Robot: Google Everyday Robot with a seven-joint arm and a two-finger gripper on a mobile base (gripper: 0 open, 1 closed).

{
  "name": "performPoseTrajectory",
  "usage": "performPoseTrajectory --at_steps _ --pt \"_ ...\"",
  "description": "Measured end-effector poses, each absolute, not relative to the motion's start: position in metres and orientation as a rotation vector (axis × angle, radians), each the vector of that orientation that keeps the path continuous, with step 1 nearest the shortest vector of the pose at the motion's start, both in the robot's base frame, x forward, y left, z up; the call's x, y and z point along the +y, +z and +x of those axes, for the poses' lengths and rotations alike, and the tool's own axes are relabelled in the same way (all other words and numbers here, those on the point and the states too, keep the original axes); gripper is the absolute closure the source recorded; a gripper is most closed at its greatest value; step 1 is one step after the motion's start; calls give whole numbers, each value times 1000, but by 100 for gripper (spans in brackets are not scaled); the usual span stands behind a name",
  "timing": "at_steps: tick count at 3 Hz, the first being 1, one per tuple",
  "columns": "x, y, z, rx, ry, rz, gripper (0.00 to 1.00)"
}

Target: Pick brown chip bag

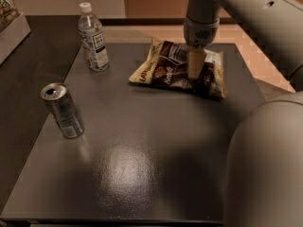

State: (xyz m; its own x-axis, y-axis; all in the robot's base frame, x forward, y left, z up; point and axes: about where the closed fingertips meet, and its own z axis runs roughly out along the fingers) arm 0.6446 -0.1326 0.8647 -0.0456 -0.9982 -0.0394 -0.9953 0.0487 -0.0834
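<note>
The brown chip bag (163, 70) lies at the far middle of the dark table (142, 169). It is dark brown and crinkled, with cream edges and white lettering. My gripper (195, 74) comes straight down from the arm onto the bag's right half. One cream finger (195, 63) shows, pressed into the bag's middle, and the jaws are closed on the foil. The bag's upper left corner stands raised off the table, while its right end rests on the surface.
A clear water bottle (93, 37) stands upright at the far left. A silver can (62, 110) stands at the left middle. A box edge (12, 30) shows at the far left. The robot's pale body (265, 169) fills the lower right.
</note>
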Motion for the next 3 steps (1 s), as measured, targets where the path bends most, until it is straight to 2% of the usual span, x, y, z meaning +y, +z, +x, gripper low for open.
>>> performPoseTrajectory --at_steps 1,3 --pt "-133 865 645 2211 -51 -2109 100" --pt "-123 929 640 2082 -34 -2043 100"
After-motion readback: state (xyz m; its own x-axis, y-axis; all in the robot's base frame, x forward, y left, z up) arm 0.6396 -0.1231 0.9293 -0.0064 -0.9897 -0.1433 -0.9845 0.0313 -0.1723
